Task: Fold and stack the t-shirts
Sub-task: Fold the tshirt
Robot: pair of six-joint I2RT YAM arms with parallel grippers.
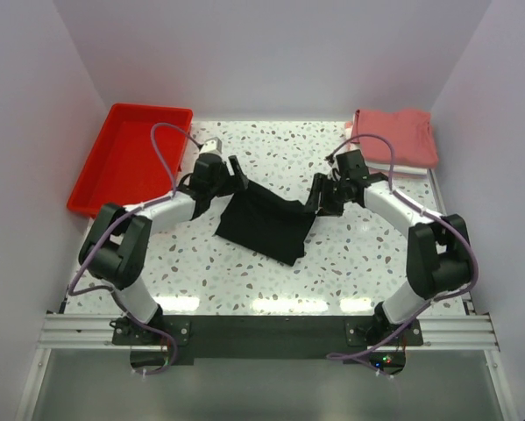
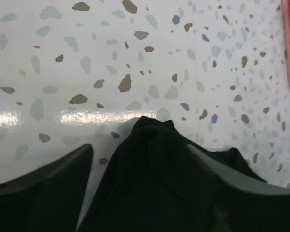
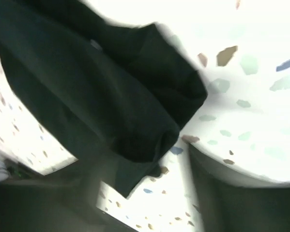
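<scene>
The black t-shirt (image 1: 266, 224) lies roughly folded at the middle of the terrazzo table (image 1: 271, 149). It is a rough slanted shape, with its upper edge running from the left gripper (image 1: 231, 184) to the right gripper (image 1: 319, 197) and its lower corner pointing toward the bottom of the frame. No neck label shows.

In the left wrist view, a bunched hump of the black cloth (image 2: 154, 174) rises between the two fingers (image 2: 48, 193), which stand well apart at the lower corners of the frame. The jaws are open, not pinched on the fabric.

The right wrist view is blurred. The black cloth (image 3: 86, 82) sweeps from the upper left to the centre, with a folded edge hanging low. The fingers (image 3: 241, 193) are dark shapes at the bottom of the frame with speckled tabletop visible between them, so these jaws also stand open around the cloth.

At the upper right of the table, well apart from the black shirt, sits a folded stack with a salmon-red t-shirt (image 1: 393, 136) on top and a white t-shirt (image 1: 407, 169) showing beneath its near edge. At the upper left, a red plastic tray (image 1: 126, 158) rests against the left wall.
</scene>
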